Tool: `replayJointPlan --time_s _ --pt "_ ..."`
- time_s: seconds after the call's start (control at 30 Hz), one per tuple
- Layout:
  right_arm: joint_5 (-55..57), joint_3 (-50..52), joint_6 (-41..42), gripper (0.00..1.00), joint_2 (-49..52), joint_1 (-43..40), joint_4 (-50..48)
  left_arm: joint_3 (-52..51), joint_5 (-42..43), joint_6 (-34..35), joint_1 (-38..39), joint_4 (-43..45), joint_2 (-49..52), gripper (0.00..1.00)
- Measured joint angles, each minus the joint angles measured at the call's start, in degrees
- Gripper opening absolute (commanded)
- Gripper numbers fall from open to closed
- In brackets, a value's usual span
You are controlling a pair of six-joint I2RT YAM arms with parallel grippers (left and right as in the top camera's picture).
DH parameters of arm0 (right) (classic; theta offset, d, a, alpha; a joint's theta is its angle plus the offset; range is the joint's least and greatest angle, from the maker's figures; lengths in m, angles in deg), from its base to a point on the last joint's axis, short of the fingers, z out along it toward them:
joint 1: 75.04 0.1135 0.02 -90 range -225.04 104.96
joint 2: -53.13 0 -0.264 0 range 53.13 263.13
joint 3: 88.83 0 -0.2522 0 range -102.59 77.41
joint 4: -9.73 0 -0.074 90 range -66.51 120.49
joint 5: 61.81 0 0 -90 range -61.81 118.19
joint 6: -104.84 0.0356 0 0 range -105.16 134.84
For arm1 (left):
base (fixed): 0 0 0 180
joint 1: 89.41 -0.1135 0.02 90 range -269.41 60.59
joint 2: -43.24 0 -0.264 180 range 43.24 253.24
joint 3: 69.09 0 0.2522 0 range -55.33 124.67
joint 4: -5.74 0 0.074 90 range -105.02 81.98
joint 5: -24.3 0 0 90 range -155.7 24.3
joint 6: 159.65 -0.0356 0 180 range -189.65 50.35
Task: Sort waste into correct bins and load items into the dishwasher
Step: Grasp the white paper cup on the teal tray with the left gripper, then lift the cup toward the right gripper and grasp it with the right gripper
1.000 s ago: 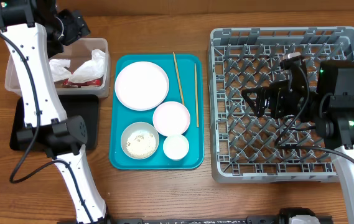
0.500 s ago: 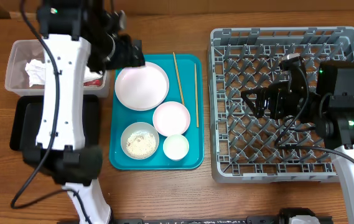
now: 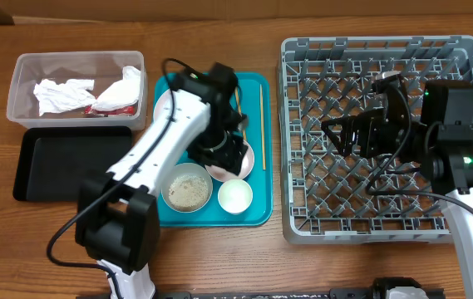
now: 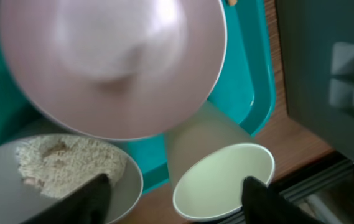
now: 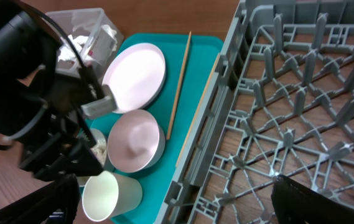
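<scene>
1 wooden bench [image 3: 219, 249] carries 1 plate [image 5: 133, 78], 2 bowls [image 5: 136, 140], 1 cup [image 3: 235, 196] and 2 chopsticks [image 5: 180, 87]; left gripper [image 4: 177, 199] and right gripper [image 5: 186, 202] both show jaws apart.

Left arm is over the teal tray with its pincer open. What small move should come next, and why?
Probably shift the left pincer slightly toward the white cup before lowering. The pincer is open, and in the wrist view the empty cup sits off-centre between its fingers, with one finger over the rice bowl. Centring first should avoid bumping that bowl.
</scene>
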Motion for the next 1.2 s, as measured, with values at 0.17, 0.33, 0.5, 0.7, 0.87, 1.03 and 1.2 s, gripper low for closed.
replayJointPlan --time_s 0.17,0.33,0.5,0.7,0.87,1.03,1.2 --pt "0.0 0.0 0.0 1.00 1.0 0.0 0.0 -5.2 -2.5 -0.2 1.4 4.5 0.0 0.46" --pt "0.0 0.0 0.0 1.00 2.3 0.0 0.0 -7.2 -3.6 -0.5 2.2 6.0 0.0 0.25" --pt "0.0 0.0 0.0 1.00 2.6 0.0 0.2 -8.9 -4.0 -1.0 4.4 8.0 0.0 0.04" --pt "0.0 0.0 0.0 1.00 2.6 0.0 0.9 -9.0 -3.9 -1.1 5.1 7.8 0.0 0.04" --pt "-1.6 0.0 1.4 1.00 2.6 0.0 0.7 -5.6 -0.4 -1.1 3.3 3.0 0.0 0.04" --pt "-2.9 0.0 11.8 1.00 2.6 0.0 -4.2 9.6 9.7 -1.2 -3.5 -2.6 -0.1 0.04" --pt "-5.5 0.0 15.3 1.00 2.6 0.0 -5.6 14.0 16.4 -1.2 -8.6 -3.2 -0.1 0.04"
